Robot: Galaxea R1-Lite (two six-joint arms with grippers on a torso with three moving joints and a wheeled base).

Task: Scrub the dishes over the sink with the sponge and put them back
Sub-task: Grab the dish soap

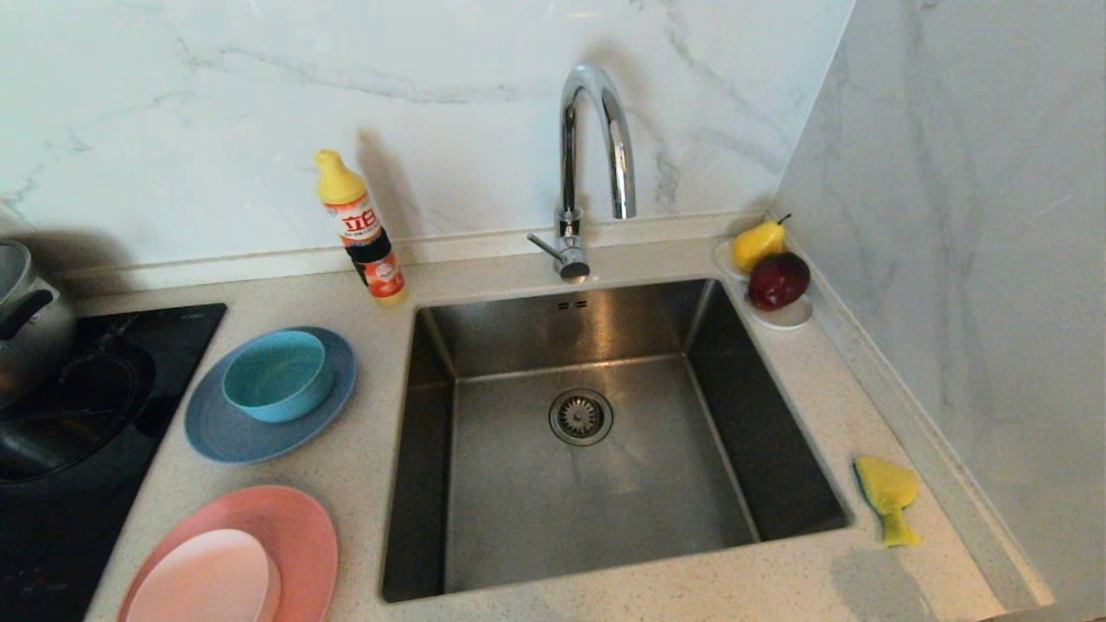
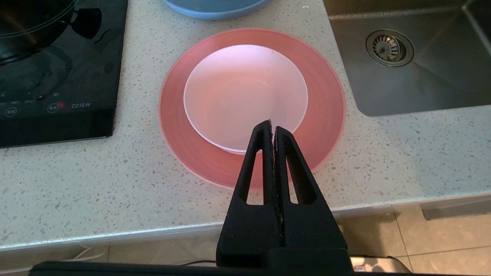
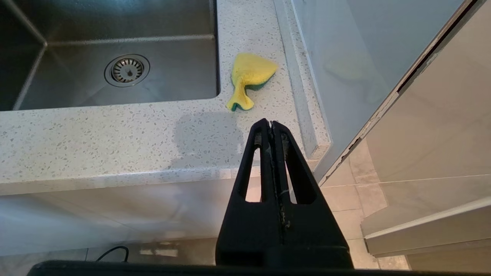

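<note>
A small pale pink dish rests on a large salmon-pink plate at the counter's front left. Behind them a teal bowl sits on a grey-blue plate. The steel sink is bare, with a round drain. The bent yellow sponge lies on the counter right of the sink. My left gripper hangs shut and holds nothing, in front of the pink dishes. My right gripper is shut and holds nothing, short of the sponge. Neither arm shows in the head view.
A chrome tap stands behind the sink, a yellow-capped detergent bottle to its left. A small white dish with a pear and a red fruit sits in the back right corner. A black hob with a steel pot is far left.
</note>
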